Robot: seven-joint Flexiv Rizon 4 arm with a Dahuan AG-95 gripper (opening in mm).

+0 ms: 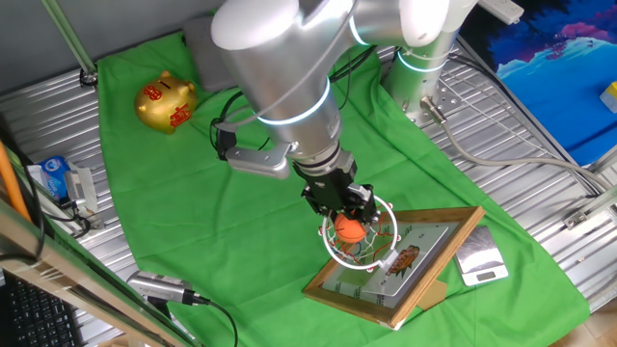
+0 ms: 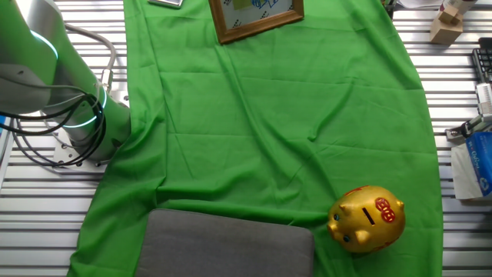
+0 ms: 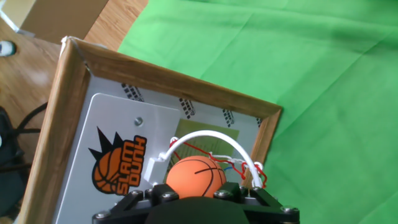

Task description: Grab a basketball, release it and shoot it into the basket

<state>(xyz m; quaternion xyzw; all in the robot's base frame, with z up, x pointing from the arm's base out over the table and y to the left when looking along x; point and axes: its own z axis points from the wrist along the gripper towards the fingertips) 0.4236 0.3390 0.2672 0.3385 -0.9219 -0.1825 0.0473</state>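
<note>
Seeing the claw (image 1: 349, 217) right over the basket (image 1: 362, 236), pinching the basketball (image 1: 348, 229) just above the white rim. Hand view: ball (image 3: 195, 177) sits between the fingers in front of the framed backboard (image 3: 112, 149). Gold piggy bank (image 1: 166, 102) well apart on the green cloth (image 1: 193, 193).

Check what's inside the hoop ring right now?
The basketball sits just above the white rim of the basket, between the pincer's fingers. The net's strands show below the ball.
</note>
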